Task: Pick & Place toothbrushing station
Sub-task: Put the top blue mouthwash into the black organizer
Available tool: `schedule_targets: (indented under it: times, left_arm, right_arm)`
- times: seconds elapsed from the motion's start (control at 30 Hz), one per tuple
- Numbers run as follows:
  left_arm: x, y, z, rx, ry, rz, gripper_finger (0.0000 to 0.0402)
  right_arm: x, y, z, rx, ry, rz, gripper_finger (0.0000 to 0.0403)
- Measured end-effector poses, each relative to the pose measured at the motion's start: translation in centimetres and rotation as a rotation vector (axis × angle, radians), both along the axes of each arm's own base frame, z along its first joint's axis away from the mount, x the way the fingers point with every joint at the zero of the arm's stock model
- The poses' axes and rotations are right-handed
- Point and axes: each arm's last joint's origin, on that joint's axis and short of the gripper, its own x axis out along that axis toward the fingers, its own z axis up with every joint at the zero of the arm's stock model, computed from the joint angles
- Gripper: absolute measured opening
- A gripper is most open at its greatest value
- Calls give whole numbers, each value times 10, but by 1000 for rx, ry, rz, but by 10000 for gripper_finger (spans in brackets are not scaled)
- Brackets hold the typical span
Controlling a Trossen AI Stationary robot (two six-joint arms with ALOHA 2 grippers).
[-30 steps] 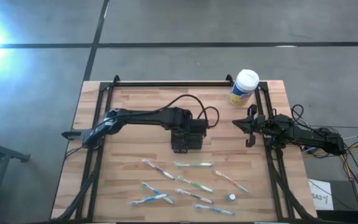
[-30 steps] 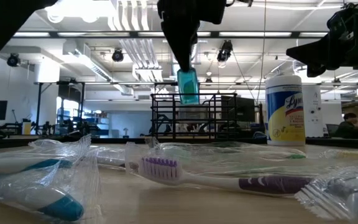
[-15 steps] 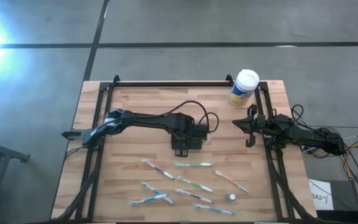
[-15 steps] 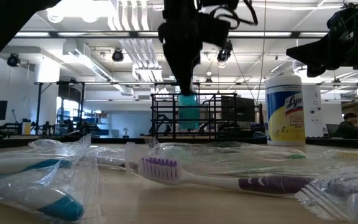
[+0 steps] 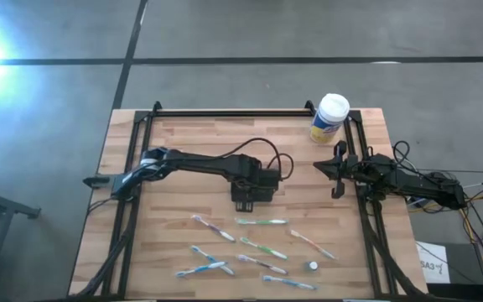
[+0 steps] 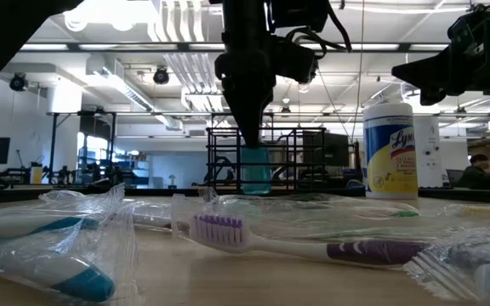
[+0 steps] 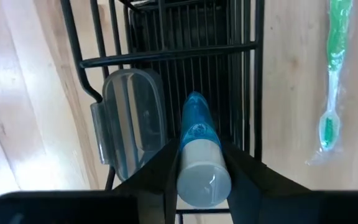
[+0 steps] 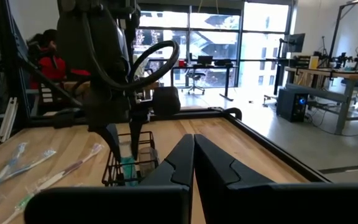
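Observation:
The toothbrushing station [image 5: 243, 201] is a black wire basket [image 7: 229, 62] standing on the wooden table's middle. It shows in the low view [image 6: 300, 157] too. My left gripper [image 7: 202, 163] hangs over it, shut on a blue tube [image 7: 195, 127] with a white cap [image 7: 204, 182]. The tube [image 6: 255, 167] reaches down inside the basket, next to a clear plastic case [image 7: 132, 121]. My right gripper [image 5: 336, 170] waits shut at the table's right edge, level, holding nothing. My left gripper pinches the blue tube between its two fingers [image 7: 161, 169], at the white cap [image 7: 204, 182]. The fingers come from above, pointing down. The tube hangs upright, cap up, with its lower end [image 6: 255, 187] inside the wire basket. I cannot tell whether it touches the basket's floor.
Several wrapped toothbrushes [image 5: 250, 247] lie on the table's near half, one green one [image 7: 329, 74] beside the basket. A yellow canister with a white cap [image 5: 329, 117] stands at the far right corner. Black rails [image 5: 233, 111] frame the table.
My left gripper has gone down with the blue tube. The tube hung above the basket's rim a second ago and now sits low inside the basket, still upright.

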Motion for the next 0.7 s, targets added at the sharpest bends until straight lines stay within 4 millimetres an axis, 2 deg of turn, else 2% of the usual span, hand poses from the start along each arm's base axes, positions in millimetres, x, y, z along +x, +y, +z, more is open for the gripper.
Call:
schedule_targets:
  times: [0.23, 0.5, 0.7]
  left_arm:
    - [0, 0, -3, -1, -2, 3, 102]
    - [1, 1, -2, -2, -7, -3, 139]
    - [1, 1, -1, -5, -9, -5, 128]
  right_arm:
    - [0, 0, 0, 0, 0, 1, 8]
    - [0, 0, 0, 0, 0, 1, 8]
    - [0, 0, 0, 0, 0, 1, 8]
